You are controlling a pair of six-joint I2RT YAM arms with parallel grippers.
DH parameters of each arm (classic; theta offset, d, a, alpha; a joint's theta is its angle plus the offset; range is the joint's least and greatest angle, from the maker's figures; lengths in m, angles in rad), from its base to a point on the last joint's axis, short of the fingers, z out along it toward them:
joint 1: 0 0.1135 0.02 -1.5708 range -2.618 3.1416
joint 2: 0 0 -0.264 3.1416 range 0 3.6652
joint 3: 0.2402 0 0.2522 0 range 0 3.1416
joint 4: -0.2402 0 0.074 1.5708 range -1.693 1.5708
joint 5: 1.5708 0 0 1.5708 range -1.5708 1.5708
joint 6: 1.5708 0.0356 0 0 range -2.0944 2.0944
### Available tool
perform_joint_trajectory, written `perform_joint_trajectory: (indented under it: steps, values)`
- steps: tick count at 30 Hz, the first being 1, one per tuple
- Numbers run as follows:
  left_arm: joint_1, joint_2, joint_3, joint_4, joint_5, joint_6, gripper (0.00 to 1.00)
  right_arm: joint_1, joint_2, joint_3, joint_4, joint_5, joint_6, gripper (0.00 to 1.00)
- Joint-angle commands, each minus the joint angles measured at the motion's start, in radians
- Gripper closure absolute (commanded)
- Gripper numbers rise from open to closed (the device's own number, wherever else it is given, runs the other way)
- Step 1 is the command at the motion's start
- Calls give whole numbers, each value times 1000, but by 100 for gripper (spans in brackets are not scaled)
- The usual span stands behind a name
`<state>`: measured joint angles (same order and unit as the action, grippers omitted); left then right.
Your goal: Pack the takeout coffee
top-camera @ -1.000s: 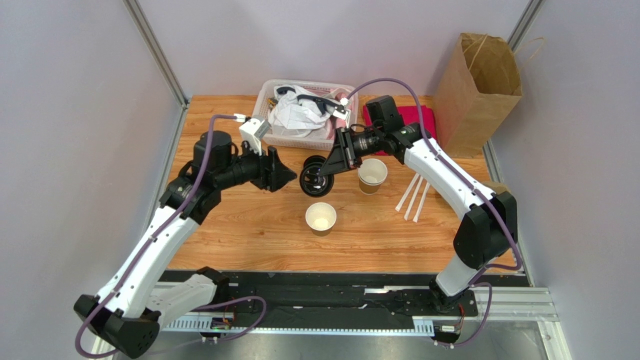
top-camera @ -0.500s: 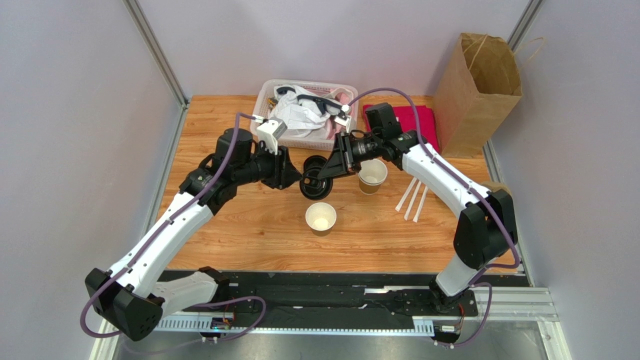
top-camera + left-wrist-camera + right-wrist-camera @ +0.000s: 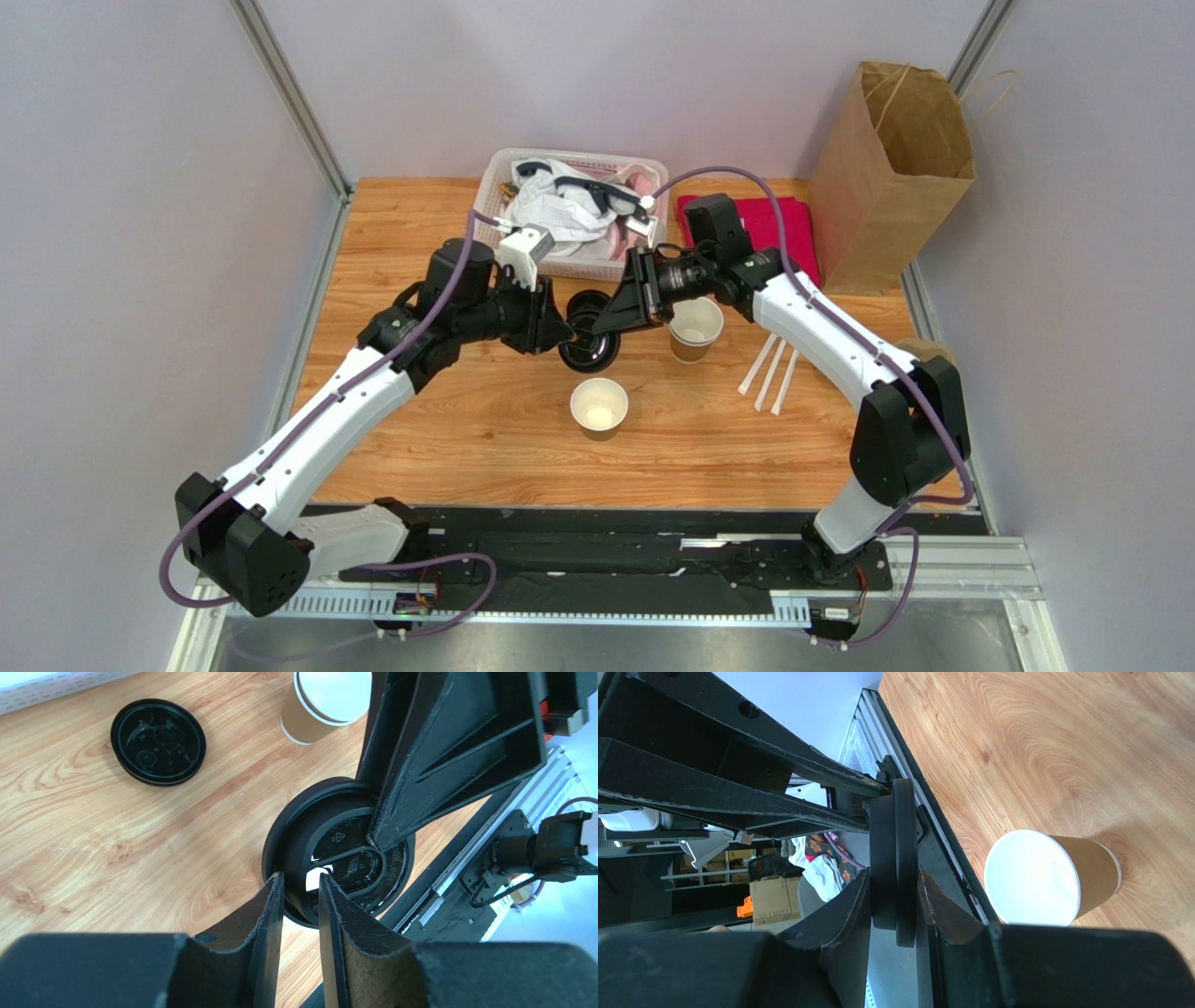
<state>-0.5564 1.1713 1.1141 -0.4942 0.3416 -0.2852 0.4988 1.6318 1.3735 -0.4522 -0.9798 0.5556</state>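
Above the bench (image 3: 463, 420): black lid (image 3: 298, 836) raised edge-on between both arms.
On it the right fingers (image 3: 943, 913) are clamped; the left fingers (image 3: 263, 917) straddle its rim, contact uncertain. The near cup (image 3: 599, 406) and far cup (image 3: 694, 325) stand uncapped; capping and loading the paper bag (image 3: 898, 154) remain.

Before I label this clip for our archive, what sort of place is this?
Probably a robot test cell staged for takeout packing: plain partition walls, two table-mounted arms, paper cups, a black lid, a paper bag.

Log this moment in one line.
right gripper: shut on black lid | left gripper: jaws astride its rim, grip unclear | paper cups: unlidded, on table
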Motion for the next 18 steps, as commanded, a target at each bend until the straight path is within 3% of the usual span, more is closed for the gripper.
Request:
perform_joint_trajectory:
  steps: [1, 6, 9, 11, 13, 15, 16, 18]
  values:
    - [-14, 10, 13, 17, -22, 17, 71, 3, -43, -2, 53, -26, 27, 100]
    - [-27, 16, 13, 8, -59, 27, 76, 7, -43, -7, 64, -36, 41, 100]
    - [-30, 24, 21, -7, -70, 37, 87, 4, -52, -24, 86, -37, 61, 100]
    - [-30, 28, 24, -23, -66, 43, 100, 4, -58, -34, 95, -36, 66, 100]
    - [-30, 28, 30, -38, -67, 58, 100, 4, -64, -39, 96, -33, 64, 99]
    - [-30, 24, 32, -75, -70, 76, 100, 4, -72, -39, 89, -17, 46, 88]
    - [-30, 15, 32, -87, -72, 83, 100, 1, -76, -36, 63, -8, 32, 69]
    - [-31, 7, 30, -125, -69, 110, 100, -5, -88, -11, 17, 38, -44, 46]
